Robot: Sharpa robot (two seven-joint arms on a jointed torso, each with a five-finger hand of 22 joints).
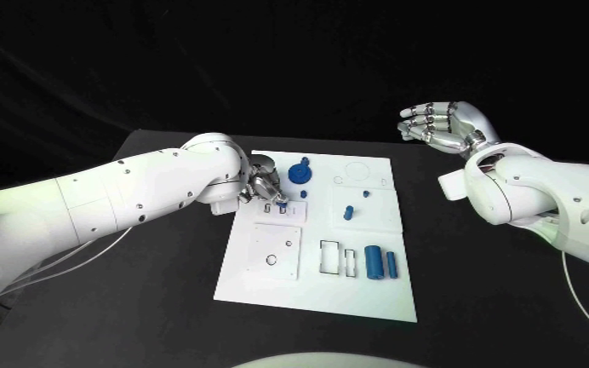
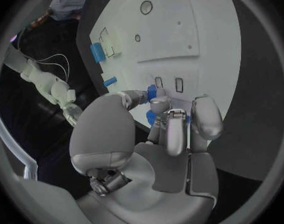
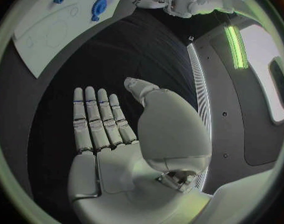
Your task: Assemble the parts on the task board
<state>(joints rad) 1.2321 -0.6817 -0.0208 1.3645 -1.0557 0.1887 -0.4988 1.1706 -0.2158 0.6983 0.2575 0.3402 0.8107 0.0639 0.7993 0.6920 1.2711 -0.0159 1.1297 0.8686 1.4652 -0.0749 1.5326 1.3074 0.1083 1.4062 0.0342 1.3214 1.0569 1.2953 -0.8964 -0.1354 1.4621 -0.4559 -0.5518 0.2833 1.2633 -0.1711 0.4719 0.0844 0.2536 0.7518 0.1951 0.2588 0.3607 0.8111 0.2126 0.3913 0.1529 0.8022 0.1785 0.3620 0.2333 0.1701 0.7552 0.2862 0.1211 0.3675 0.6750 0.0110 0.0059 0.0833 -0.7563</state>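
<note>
We are seating a small blue part (image 2: 151, 91) into a slot near the task board's (image 1: 313, 291) left edge, left hand (image 1: 263, 186) pinching it; right hand (image 1: 444, 127) hovers spread, empty. Next, we press it home squarely.

Lab bench: black table (image 1: 172, 240) (dark backdrop), task board (image 1: 322, 287).

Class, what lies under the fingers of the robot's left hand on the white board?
A small blue part shows between the fingertips of the left hand, at two small slots in the board. The fingers cover the rest of the part, so its seating cannot be seen.
</note>
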